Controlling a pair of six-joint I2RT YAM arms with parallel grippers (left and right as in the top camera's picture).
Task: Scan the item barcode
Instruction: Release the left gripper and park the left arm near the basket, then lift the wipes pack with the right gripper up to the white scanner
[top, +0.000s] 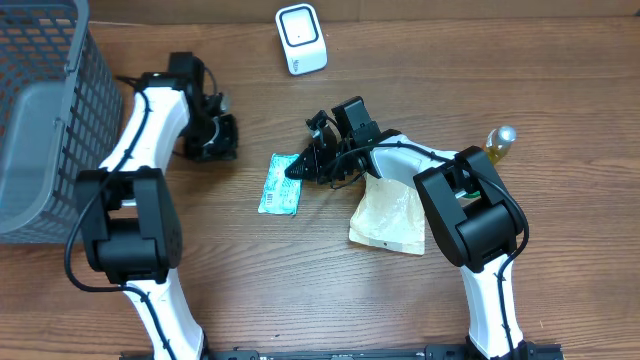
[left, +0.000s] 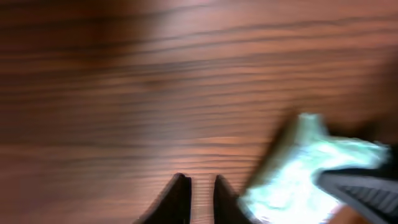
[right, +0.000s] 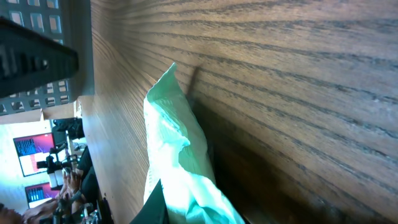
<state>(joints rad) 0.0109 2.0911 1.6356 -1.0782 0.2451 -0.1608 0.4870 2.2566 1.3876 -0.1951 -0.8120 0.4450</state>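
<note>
Overhead view: right gripper (top: 300, 168) pinching the corner of green packet (top: 281, 185) on table (top: 420, 90); left gripper (top: 215, 138) slightly parted, holding nothing.

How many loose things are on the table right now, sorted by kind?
Packets: 2, green packet and tan pouch
Bottles: 1, bottle
Scanners: 1, white scanner
Baskets: 1, grey basket
Total: 5
</note>
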